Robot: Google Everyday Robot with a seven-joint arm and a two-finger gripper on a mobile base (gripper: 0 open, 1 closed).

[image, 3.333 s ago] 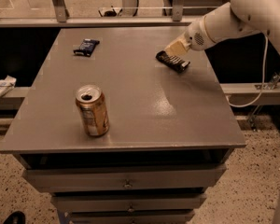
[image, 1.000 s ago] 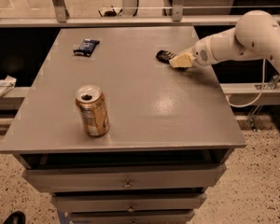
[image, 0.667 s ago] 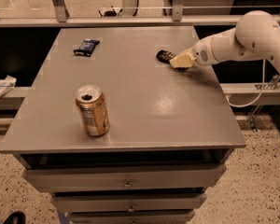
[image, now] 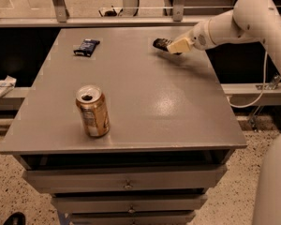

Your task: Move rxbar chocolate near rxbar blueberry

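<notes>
The rxbar chocolate (image: 161, 43), a small black bar, is at the far right of the grey table (image: 140, 102), its right part hidden behind the gripper. My gripper (image: 176, 47) reaches in from the right and is shut on that bar, holding it just above the tabletop. The rxbar blueberry (image: 86, 47), a dark blue bar with white markings, lies flat at the far left of the table, well apart from the gripper.
A gold drink can (image: 92, 111) stands upright at the front left. The table has drawers (image: 126, 184) below its front edge. A rail (image: 107, 20) runs behind the table. A crumpled white wrapper (image: 1, 87) lies on a ledge at left.
The gripper with the black bar has shifted left and farther back across the table. The blue bar and the can have not moved.
</notes>
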